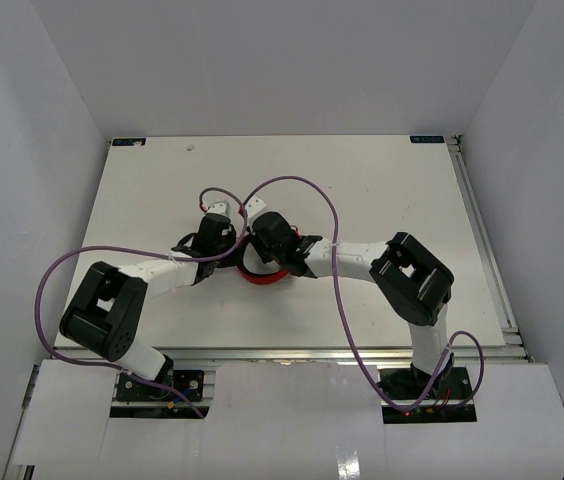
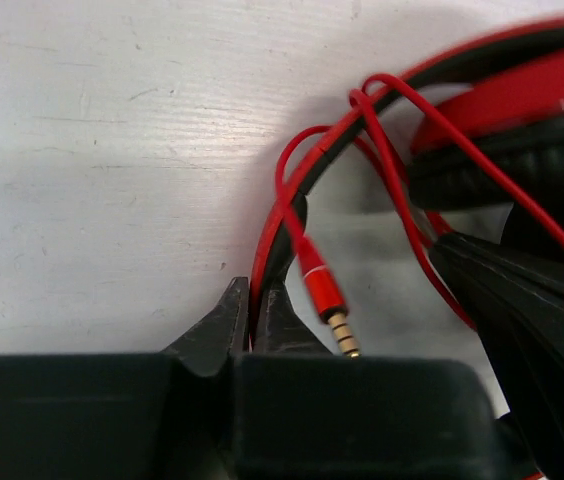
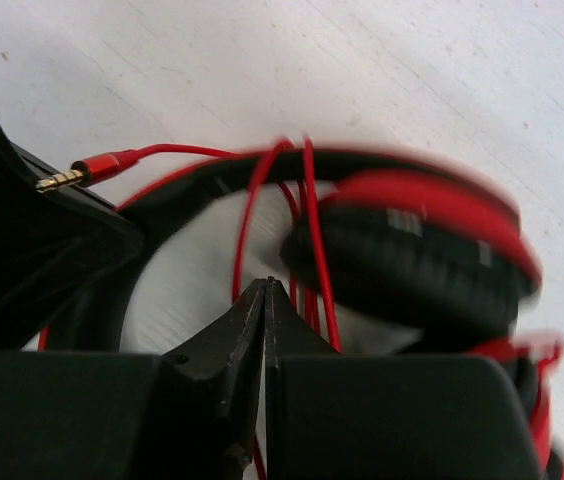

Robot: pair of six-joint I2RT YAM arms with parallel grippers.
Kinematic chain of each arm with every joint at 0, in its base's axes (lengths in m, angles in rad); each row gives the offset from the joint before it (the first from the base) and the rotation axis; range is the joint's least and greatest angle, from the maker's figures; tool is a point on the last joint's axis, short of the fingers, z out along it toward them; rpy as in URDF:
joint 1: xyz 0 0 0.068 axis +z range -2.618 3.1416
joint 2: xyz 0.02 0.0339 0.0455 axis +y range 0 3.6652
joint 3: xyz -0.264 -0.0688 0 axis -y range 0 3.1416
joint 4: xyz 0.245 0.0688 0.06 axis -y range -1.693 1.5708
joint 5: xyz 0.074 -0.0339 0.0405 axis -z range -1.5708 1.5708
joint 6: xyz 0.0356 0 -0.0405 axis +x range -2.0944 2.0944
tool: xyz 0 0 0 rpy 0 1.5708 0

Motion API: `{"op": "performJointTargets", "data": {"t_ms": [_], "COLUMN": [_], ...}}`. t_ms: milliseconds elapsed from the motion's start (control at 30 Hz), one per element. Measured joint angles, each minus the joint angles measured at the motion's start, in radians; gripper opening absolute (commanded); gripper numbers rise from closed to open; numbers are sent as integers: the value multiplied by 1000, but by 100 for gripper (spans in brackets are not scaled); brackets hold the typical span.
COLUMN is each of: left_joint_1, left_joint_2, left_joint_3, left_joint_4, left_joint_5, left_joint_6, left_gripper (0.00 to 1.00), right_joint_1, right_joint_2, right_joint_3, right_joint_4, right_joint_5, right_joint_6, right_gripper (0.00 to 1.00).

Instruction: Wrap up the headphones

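Headphones [image 1: 262, 277] sat mid-table [image 1: 392, 190], tucked under both wrists; from above only a red arc showed between the two arms.

Left gripper [image 2: 255, 308]: jaws nearly together, clamped on the thin red-and-black headband [image 2: 312, 165] where it curved down into the slit between the tips. Plug [image 2: 334, 318], red sleeve with gold tip, lay just right of the left fingertips, pointing toward the camera. Cord [image 2: 394, 175] looped up from the plug and crossed the headband in several strands.

Right gripper [image 3: 265, 292]: fingertips pressed together, no gap. Red cord strands ran just beside and behind the tips, and a bit of red showed lower in the slit. Couldn't tell if it was actually pinched.

Earcup [image 3: 412, 250], red shell with black pad, lay just right of the right tips, resting on the table. Motion-blurred.

Writing: pale marks on the earcup's red shell, too blurred to read. Two small dark labels [image 1: 129, 142] at the table's far corners, too small to read from above. No legible brand anywhere.

Purple cables [image 1: 302, 182] arced over the table above both wrists, apart from the red cord.
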Motion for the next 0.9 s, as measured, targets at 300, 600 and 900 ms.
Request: {"op": "performJointTargets", "data": {"t_ms": [300,600,900], "left_joint_1": [-2,-2,-1], "left_joint_2": [22,2,-163], "left_joint_3": [34,30,51], "left_joint_4": [-34,-53,-147], "left_joint_5": [-38,-49,-117], "left_joint_6": [-35,-62,-63], "left_gripper": [3,59,63], "right_joint_1": [0,0,0], "right_joint_2": [-81,-116,-162], "right_joint_3": [-83,-86,-86], "right_joint_4": [5,21,14], "right_joint_5": [26,15,12], "right_joint_6": [-3,-24,-22], "right_gripper": [27,43,56]}}
